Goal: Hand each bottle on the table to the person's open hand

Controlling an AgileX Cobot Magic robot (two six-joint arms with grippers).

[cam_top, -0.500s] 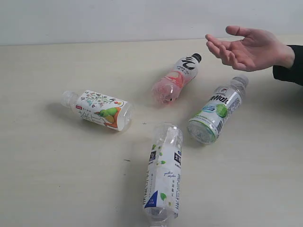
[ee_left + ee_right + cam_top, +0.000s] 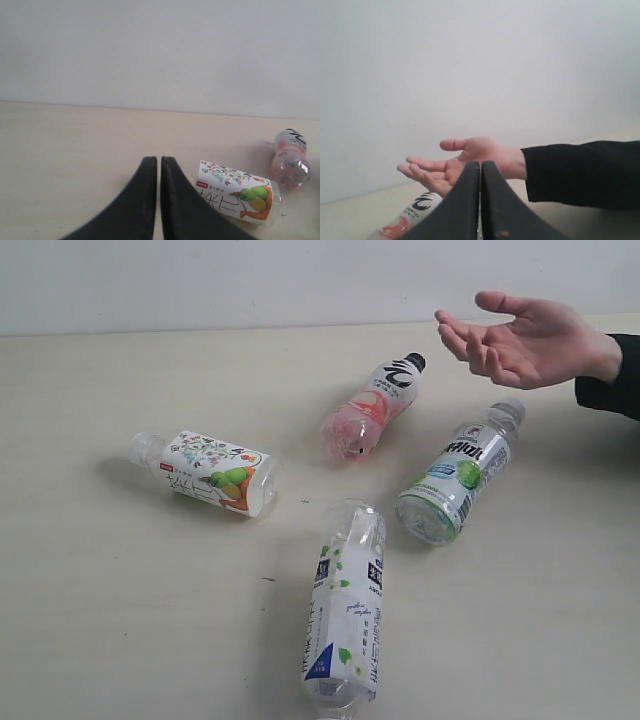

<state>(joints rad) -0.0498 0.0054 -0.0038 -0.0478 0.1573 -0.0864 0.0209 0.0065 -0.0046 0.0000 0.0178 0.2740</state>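
Observation:
Several bottles lie on the table (image 2: pixel 120 590): a pink-peach one with a black cap (image 2: pixel 372 406), a lime-green one (image 2: pixel 461 471), a white leafy one with blue (image 2: pixel 346 608) and a white fruit-and-flower one (image 2: pixel 210 472). The person's open hand (image 2: pixel 525 341) hovers palm up at the back right, with a black sleeve. Neither gripper shows in the exterior view. My left gripper (image 2: pixel 159 161) is shut and empty, beside the fruit-and-flower bottle (image 2: pixel 237 192). My right gripper (image 2: pixel 480 165) is shut and empty, with the hand (image 2: pixel 465 162) and the pink bottle (image 2: pixel 410 215) beyond it.
A plain white wall (image 2: pixel 250 280) runs along the table's far edge. A few small dark specks (image 2: pixel 268 579) mark the tabletop. The person's black sleeve (image 2: pixel 580 172) reaches in from the right side.

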